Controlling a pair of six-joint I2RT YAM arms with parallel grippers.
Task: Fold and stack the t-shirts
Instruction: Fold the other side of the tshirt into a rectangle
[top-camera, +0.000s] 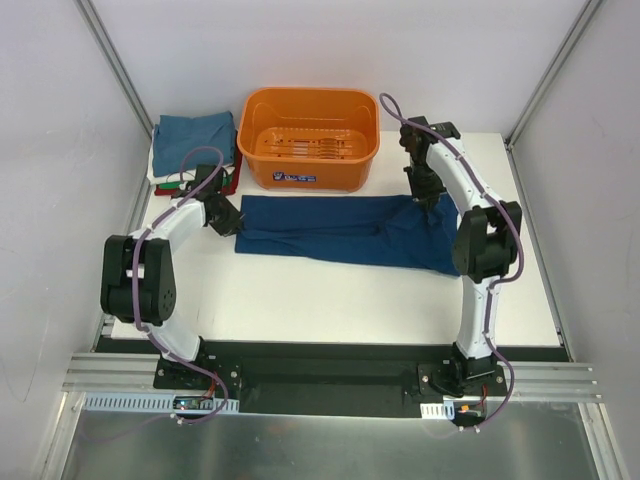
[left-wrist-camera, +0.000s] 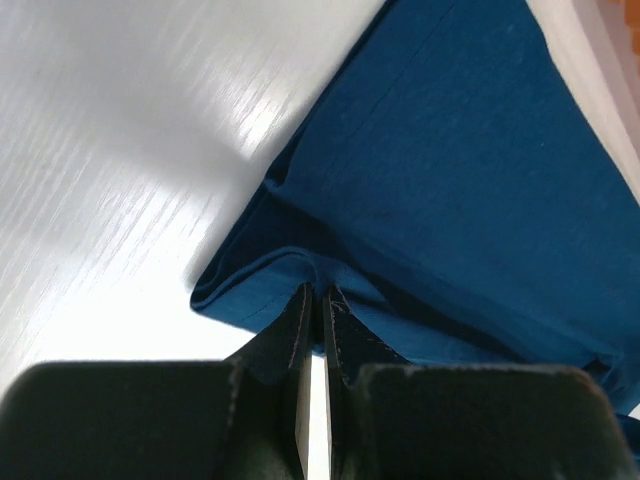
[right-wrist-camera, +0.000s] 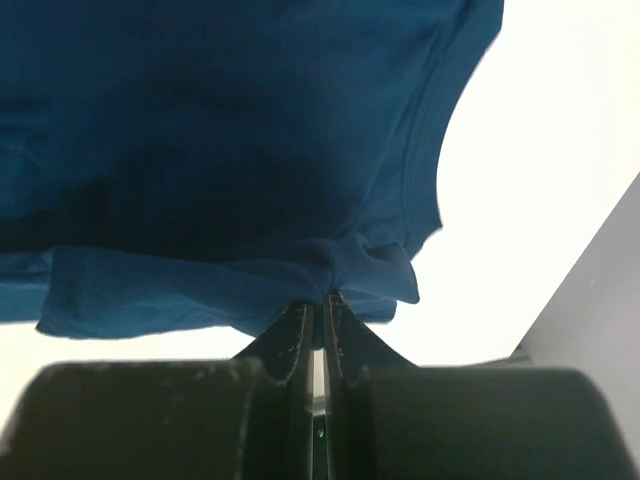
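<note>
A dark navy-blue t-shirt lies stretched across the white table, folded lengthwise into a long band. My left gripper is shut on its left end; in the left wrist view the fingertips pinch a bunched hem of the cloth. My right gripper is shut on the shirt's upper right corner; the right wrist view shows the cloth gathered into the closed fingertips. A stack of folded tees, teal-blue on top with white, green and red edges below, sits at the back left.
An orange plastic basket stands at the back centre, just beyond the shirt. Grey walls and metal frame posts enclose the table on the left, right and back. The arm bases sit on a black plate at the near edge.
</note>
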